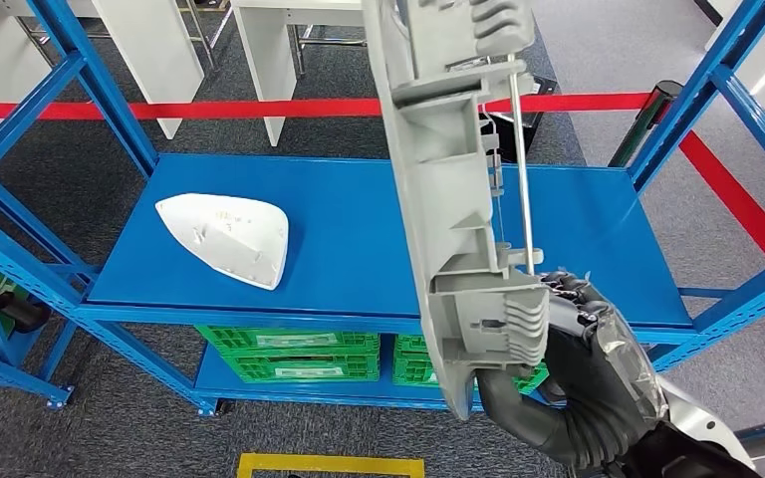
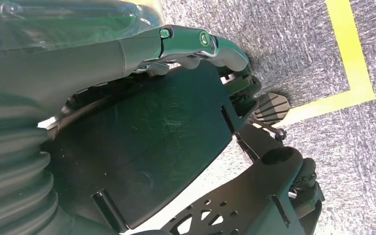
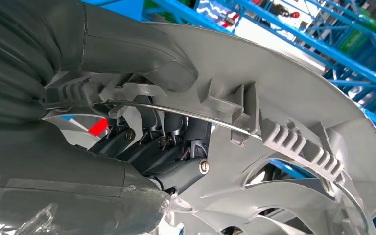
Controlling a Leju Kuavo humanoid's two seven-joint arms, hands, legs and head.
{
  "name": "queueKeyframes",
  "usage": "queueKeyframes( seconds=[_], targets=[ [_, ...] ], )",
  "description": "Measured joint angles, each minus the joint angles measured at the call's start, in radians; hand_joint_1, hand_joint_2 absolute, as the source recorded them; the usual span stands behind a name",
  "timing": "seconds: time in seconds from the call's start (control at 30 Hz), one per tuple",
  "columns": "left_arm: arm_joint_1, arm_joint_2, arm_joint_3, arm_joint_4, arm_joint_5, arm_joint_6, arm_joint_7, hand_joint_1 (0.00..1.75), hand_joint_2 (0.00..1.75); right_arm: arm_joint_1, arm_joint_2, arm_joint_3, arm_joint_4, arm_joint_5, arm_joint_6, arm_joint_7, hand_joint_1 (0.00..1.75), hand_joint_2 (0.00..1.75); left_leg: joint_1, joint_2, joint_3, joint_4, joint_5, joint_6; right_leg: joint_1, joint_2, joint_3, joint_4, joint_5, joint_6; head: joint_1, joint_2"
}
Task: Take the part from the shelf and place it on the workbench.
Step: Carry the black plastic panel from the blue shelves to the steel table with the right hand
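Gripping the grey plastic part (image 1: 458,199) near its lower end, the right robot hand (image 1: 568,368) has its fingers wrapped through the ribbed back side, so you can treat the part as clamped and clear of the blue shelf (image 1: 359,249). It stands nearly upright in front of the head camera, held low, probably because the ribs and the thin metal rod (image 1: 523,159) there give the fingers (image 3: 176,132) something to hook behind. That low grip leaves a long length above it, so expect the top to sway as you turn toward the surface. A white mirror cover (image 1: 229,237) lies on the shelf, well apart from the part. The left robot hand (image 2: 196,44) is empty; it hangs above carpet.
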Motion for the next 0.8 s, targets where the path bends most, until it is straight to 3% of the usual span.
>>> queueKeyframes(
  seconds=[0.8],
  targets=[
    [0.000, 0.005, 0.000, 0.000, 0.035, -0.020, 0.006, 0.00, 1.75, 0.009, 0.013, 0.032, -0.011, 0.011, 0.028, -0.004, 1.75, 1.75, 0.000, 0.000, 0.000, 0.000, 0.000, 0.000, 0.000, 0.000, 0.000, 0.000, 0.000, 0.000, 0.000, 0.000]
  ],
)
